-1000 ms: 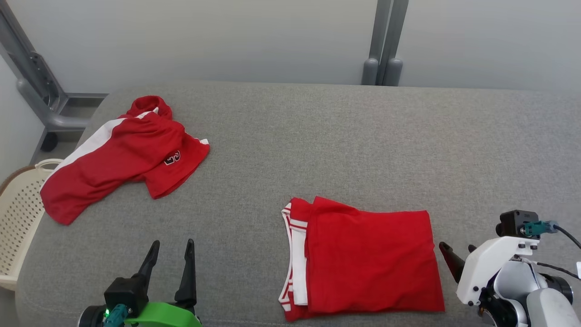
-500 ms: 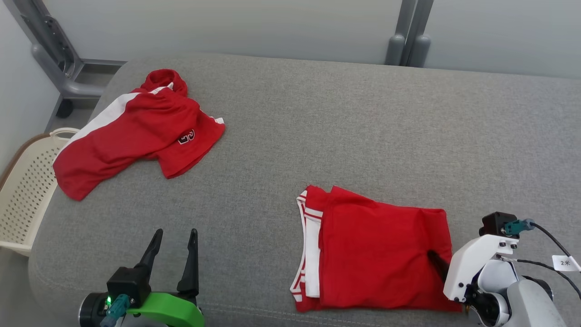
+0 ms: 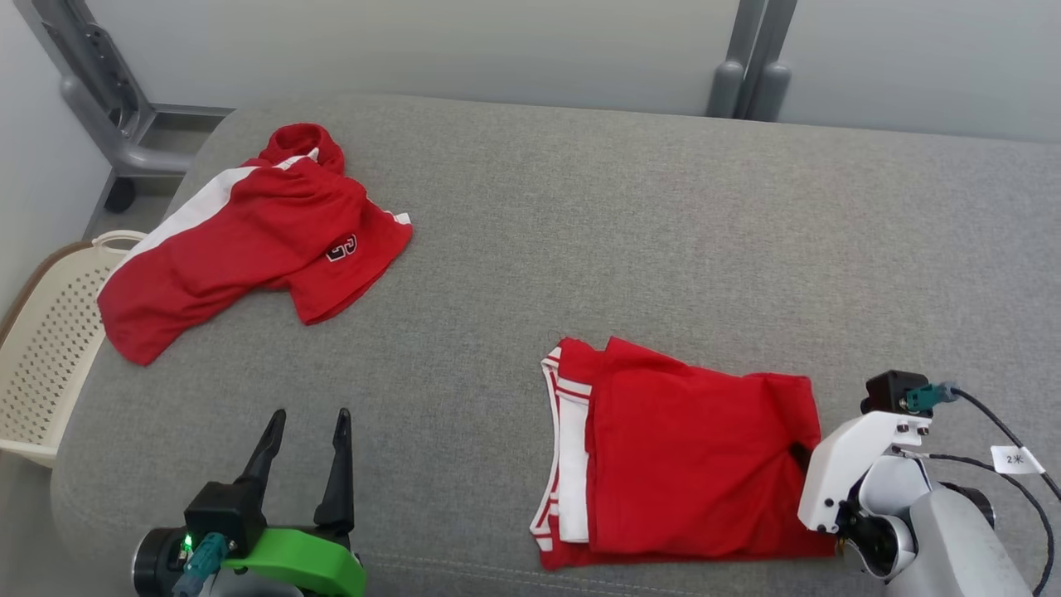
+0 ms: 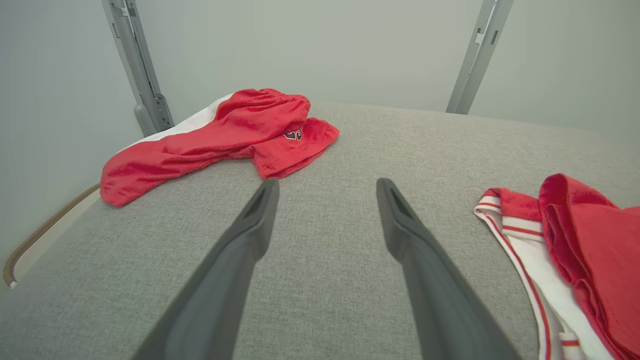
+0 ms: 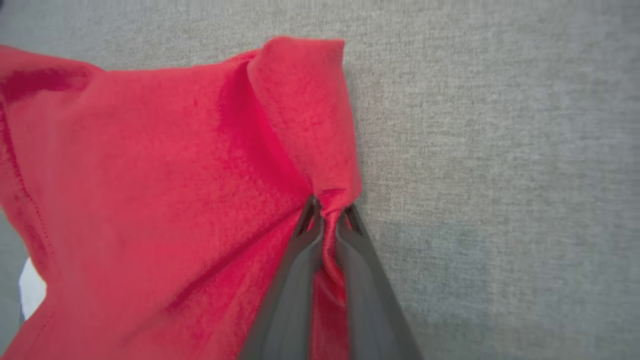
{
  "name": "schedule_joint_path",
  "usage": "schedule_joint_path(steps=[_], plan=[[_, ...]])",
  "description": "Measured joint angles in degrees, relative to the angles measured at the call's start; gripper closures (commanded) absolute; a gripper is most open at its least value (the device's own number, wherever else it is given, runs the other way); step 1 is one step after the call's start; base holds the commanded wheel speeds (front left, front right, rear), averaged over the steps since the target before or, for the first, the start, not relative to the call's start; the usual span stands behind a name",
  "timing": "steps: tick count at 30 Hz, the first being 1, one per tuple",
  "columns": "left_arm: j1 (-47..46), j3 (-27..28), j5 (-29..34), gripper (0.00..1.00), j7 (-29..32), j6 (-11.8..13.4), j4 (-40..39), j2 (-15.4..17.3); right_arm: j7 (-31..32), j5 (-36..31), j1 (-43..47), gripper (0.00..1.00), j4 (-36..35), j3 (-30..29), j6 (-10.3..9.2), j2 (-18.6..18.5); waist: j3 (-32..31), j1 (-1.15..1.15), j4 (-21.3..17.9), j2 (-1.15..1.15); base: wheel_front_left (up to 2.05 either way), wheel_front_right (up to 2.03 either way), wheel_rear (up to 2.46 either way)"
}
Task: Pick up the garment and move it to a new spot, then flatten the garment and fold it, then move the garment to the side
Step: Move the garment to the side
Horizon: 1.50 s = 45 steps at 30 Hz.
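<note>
Folded red garment (image 3: 688, 464) sits at the near right of the grey fabric-covered surface (image 3: 630, 232), close to the near edge. Right gripper (image 3: 800, 454) is at its right edge. In the right wrist view the two dark fingers are pressed together on a pinch of red cloth (image 5: 327, 210), with a ridge of fabric bunched up between them. A small flap is turned up at the garment's (image 5: 150, 200) corner just past the fingertips, and creases run from the pinch point across the top layer. The rest lies flat on the surface.

Look: roughly rectangular stack, plain red on top. White layer with red stripe trim sticks out along its left edge, also seen from the left wrist (image 4: 590, 235).

Left gripper (image 3: 308, 414) is at the near left, well apart from the garment, fingers spread wide, nothing between them. Only bare grey fabric shows under its tips (image 4: 326, 182).

Red shorts (image 3: 240, 249) with a white side stripe and a dark logo lie crumpled at the far left corner (image 4: 225, 135). Cream perforated basket (image 3: 41, 356) sits off the left edge, lower down. Grey metal posts (image 3: 750, 58) stand behind the far edge.
</note>
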Motion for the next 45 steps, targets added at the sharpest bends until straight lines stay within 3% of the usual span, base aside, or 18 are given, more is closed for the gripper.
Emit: schedule_joint_path(steps=[11, 22, 33, 45], plan=[[-1.5, 0.6, 0.3, 0.0, 0.0, 0.0, -2.4, 0.0, -1.0, -5.6, -10.5, 1.0, 3.1, -0.3, 0.01, 0.0, 1.8, 0.0, -5.7, 0.0, 0.0, 0.0, 0.0], [-5.9, 0.4, 1.9, 0.0, 0.0, 0.1, -6.4, 1.2, -2.1, -12.0, -22.8, 1.0, 7.2, -3.5, 0.0, -0.4, 7.4, 0.0, -12.8, 0.0, 0.0, 0.0, 0.0], [-9.3, -1.5, 3.0, 0.0, 0.4, 0.0, -10.7, 4.4, -3.8, -14.9, -31.6, 1.0, 9.0, -7.7, 0.01, -6.7, 15.9, 0.01, -17.3, 0.0, 0.0, 0.0, 0.0], [-11.1, -4.3, 3.5, 0.0, 3.7, -0.2, -16.9, 7.6, -6.3, -20.8, -38.7, 1.0, 12.5, -18.6, 0.0, -13.2, 24.2, 0.01, -18.9, 0.0, 0.0, 0.0, 0.0]])
